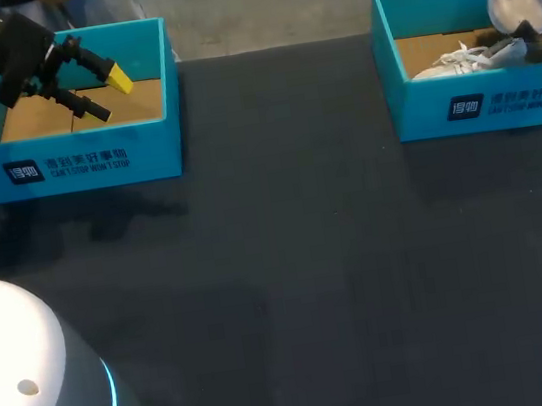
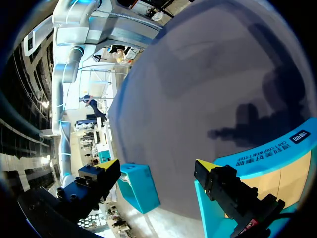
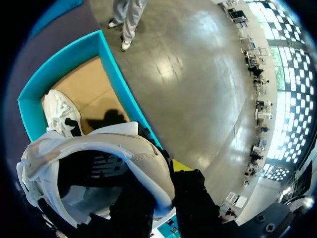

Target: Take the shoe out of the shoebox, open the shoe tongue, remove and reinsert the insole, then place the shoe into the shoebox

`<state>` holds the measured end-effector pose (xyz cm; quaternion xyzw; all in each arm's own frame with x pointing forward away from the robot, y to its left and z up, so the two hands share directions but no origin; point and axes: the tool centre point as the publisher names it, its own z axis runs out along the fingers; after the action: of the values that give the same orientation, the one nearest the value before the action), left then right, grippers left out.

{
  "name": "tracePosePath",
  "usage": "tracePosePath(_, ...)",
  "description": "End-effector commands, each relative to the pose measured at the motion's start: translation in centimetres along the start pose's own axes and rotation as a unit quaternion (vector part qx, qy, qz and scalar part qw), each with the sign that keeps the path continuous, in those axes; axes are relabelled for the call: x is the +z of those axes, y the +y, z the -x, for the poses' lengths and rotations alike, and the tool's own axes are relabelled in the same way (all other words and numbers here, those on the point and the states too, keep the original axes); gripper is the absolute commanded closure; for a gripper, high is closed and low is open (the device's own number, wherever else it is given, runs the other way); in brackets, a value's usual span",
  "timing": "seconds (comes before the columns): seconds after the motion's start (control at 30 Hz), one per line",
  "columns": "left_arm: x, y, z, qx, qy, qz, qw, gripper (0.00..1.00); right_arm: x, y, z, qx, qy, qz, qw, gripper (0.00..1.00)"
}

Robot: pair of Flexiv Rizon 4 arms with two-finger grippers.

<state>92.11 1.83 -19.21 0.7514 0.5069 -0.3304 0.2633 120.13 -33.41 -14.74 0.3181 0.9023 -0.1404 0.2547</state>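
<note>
A white shoe [image 1: 460, 60] lies inside the blue shoebox [image 1: 419, 106] at the table's back right. My right gripper [image 1: 527, 34] is up above that box, holding a second shoe. In the right wrist view the right gripper [image 3: 161, 173] is shut on the heel collar of the second shoe [image 3: 94, 144]. The dark insole shows in its opening, and the laced toe points away over the cardboard floor. My left gripper [image 1: 113, 96] hangs open over a second blue box [image 1: 63, 161] at the back left, holding nothing. The left gripper [image 2: 157, 166] has nothing between its fingers.
The left box [image 2: 257, 153] has a bare cardboard floor. A dark tabletop [image 1: 299, 260] spans the space between and in front of the two boxes. Both robot bases stand at the near corners.
</note>
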Motion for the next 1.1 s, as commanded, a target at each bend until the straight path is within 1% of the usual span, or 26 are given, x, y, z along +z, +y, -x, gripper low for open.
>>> tracePosePath(0.03, 0.0, 0.0, 0.0, 0.0, 0.001, 0.0, 1.0, 0.0, -0.2, -0.5, 1.1, 0.066, 0.017, -0.029, 0.997, 1.0)
tracePosePath(0.07, 0.0, 0.0, 0.0, 0.0, 0.001, 0.0, 1.0, 0.0, -0.2, -0.9, 1.1, 0.101, 0.024, -0.035, 0.994, 1.0)
tracePosePath(0.1, 0.0, 0.0, 0.0, 0.0, 0.001, 0.0, 1.0, 0.0, 0.0, -1.2, 1.3, 0.137, 0.035, -0.052, 0.989, 1.0)
tracePosePath(0.13, 0.0, 0.0, 0.0, 0.0, 0.001, 0.0, 1.0, 0.0, 0.1, -1.5, 1.3, 0.155, 0.043, -0.053, 0.985, 1.0)
tracePosePath(0.17, 0.0, 0.0, 0.0, 0.0, 0.001, 0.0, 1.0, 0.0, 0.0, -1.7, 1.1, 0.184, 0.033, -0.071, 0.98, 1.0)
tracePosePath(0.23, 0.0, 0.0, 0.0, 0.0, 0.001, 0.0, 1.0, 0.0, -0.1, -2.1, 0.9, 0.232, 0.04, -0.085, 0.968, 1.0)
tracePosePath(0.27, 0.0, 0.0, 0.0, 0.0, 0.001, 0.0, 1.0, 0.0, -0.1, -2.3, 0.9, 0.26, 0.041, -0.103, 0.959, 1.0)
tracePosePath(0.3, 0.0, 0.0, 0.0, 0.0, 0.001, 0.0, 1.0, 0.0, -0.1, -2.5, 0.8, 0.276, 0.049, -0.102, 0.955, 1.0)
tracePosePath(0.37, 0.0, 0.0, 0.0, 0.0, 0.001, 0.0, 1.0, 0.0, -0.3, -2.7, 0.7, 0.317, 0.044, -0.122, 0.939, 1.0)
tracePosePath(0.4, 0.0, 0.0, 0.0, 0.0, 0.001, 0.0, 1.0, 0.0, -0.4, -2.8, 0.5, 0.333, 0.054, -0.12, 0.934, 1.0)
tracePosePath(0.43, 0.0, 0.0, 0.0, 0.0, 0.001, 0.0, 1.0, 0.0, -0.5, -2.8, 0.4, 0.358, 0.047, -0.135, 0.923, 1.0)
tracePosePath(0.5, 0.0, 0.0, 0.0, 0.0, 0.001, 0.0, 1.0, 0.0, -1.0, -2.7, -0.2, 0.381, 0.033, -0.14, 0.913, 1.0)
tracePosePath(0.53, 0.0, 0.0, 0.0, 0.0, 0.001, 0.0, 1.0, 0.0, -1.1, -2.8, -0.4, 0.403, 0.015, -0.158, 0.901, 1.0)
tracePosePath(0.57, 0.0, 0.0, 0.0, 0.0, 0.001, 0.0, 1.0, 0.0, -1.2, -2.7, -0.6, 0.414, 0.013, -0.155, 0.897, 1.0)
tracePosePath(0.63, 0.0, 0.0, 0.0, 0.0, 0.001, 0.0, 1.0, 0.0, -1.2, -3.0, -0.8, 0.46, -0.002, -0.182, 0.869, 1.0)
tracePosePath(0.67, 0.0, 0.0, 0.0, 0.0, 0.001, 0.0, 1.0, 0.0, -1.2, -3.0, -0.9, 0.468, -0.001, -0.182, 0.865, 1.0)
tracePosePath(0.7, 0.0, 0.0, 0.0, 0.0, 0.001, 0.0, 1.0, 0.0, -1.1, -3.3, -1.0, 0.504, -0.02, -0.207, 0.838, 1.0)
tracePosePath(0.73, 0.0, 0.0, 0.0, 0.0, 0.001, 0.0, 1.0, 0.0, -1.0, -3.4, -1.1, 0.512, -0.016, -0.208, 0.833, 1.0)
tracePosePath(0.77, 0.0, 0.0, 0.0, 0.0, 0.001, 0.0, 1.0, 0.0, -0.9, -3.5, -1.2, 0.53, -0.016, -0.211, 0.821, 1.0)
tracePosePath(0.83, 0.0, 0.0, 0.0, 0.0, 0.001, 0.0, 1.0, 0.0, -0.8, -3.6, -1.4, 0.548, -0.028, -0.221, 0.806, 1.0)
tracePosePath(0.87, 0.0, 0.0, 0.0, 0.0, 0.001, 0.0, 1.0, 0.0, -0.7, -3.8, -1.5, 0.563, -0.027, -0.228, 0.794, 1.0)
tracePosePath(0.97, 0.0, 0.0, 0.0, 0.0, 0.001, 0.0, 1.0, 0.0, -0.3, -4.3, -1.5, 0.584, -0.019, -0.232, 0.777, 1.0)
tracePosePath(1.0, 0.0, 0.0, 0.0, 0.0, 0.001, 0.0, 1.0, 0.0, -0.3, -4.3, -1.5, 0.587, -0.018, -0.231, 0.776, 1.0)
tracePosePath(1.03, 0.0, 0.0, 0.0, 0.0, 0.001, 0.0, 1.0, 0.0, -0.3, -4.3, -1.6, 0.593, -0.021, -0.235, 0.77, 1.0)
tracePosePath(1.07, 0.0, 0.0, 0.0, 0.0, 0.001, 0.0, 1.0, 0.0, -0.3, -4.3, -1.6, 0.593, -0.019, -0.233, 0.771, 1.0)
tracePosePath(1.1, 0.0, 0.0, 0.0, 0.0, 0.001, 0.0, 1.0, 0.0, -0.3, -4.3, -1.6, 0.597, -0.016, -0.234, 0.767, 1.0)
